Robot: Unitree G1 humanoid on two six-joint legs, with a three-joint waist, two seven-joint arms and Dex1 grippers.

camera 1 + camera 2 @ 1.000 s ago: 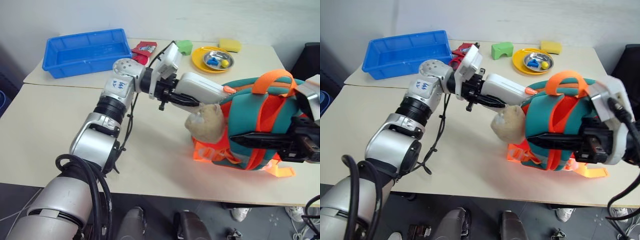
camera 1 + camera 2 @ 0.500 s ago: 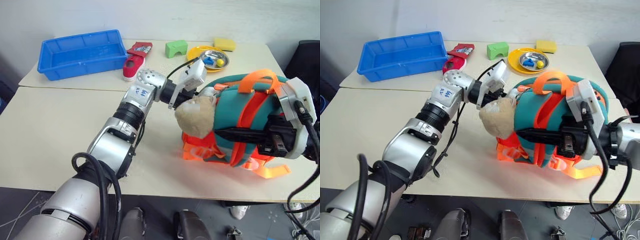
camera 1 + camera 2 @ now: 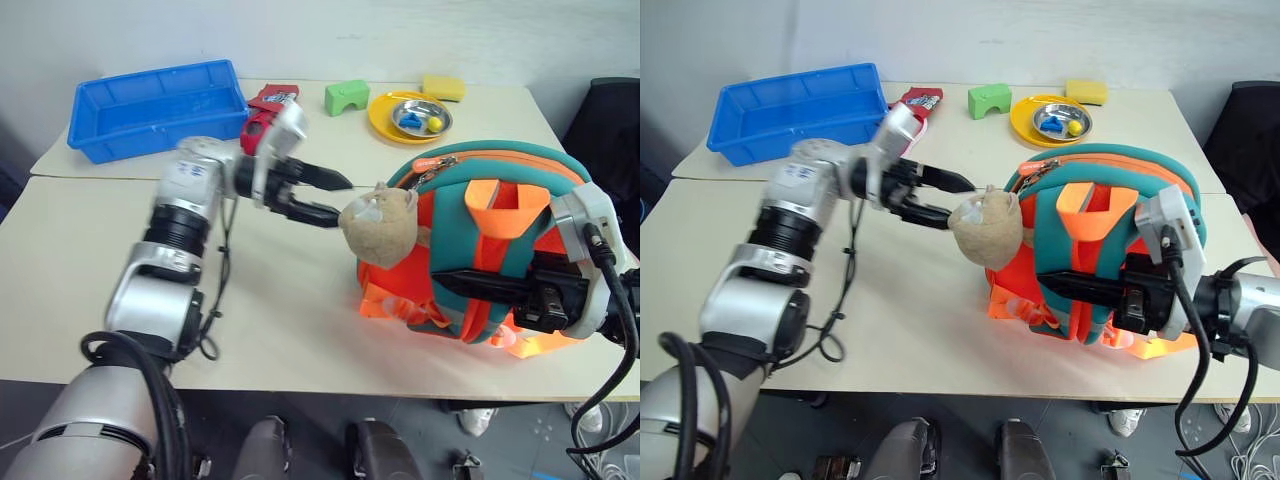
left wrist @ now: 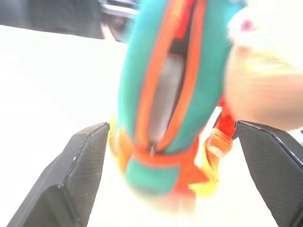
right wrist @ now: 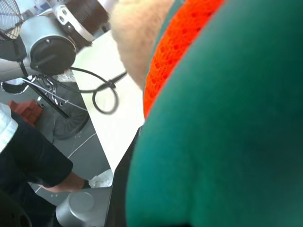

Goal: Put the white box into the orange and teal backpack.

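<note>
Left eye view: left gripper (image 3: 333, 198) spread wide, empty, just beside the orange and teal backpack (image 3: 500, 190); right gripper (image 3: 445, 283) clamped on its strap.

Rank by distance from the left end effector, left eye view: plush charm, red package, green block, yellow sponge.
From the left end effector, which is open:
1. Plush charm, right at its fingertips, on the backpack.
2. Red package, behind it, beside the blue bin.
3. Green block, farther back.
4. Yellow sponge, far right corner.
</note>
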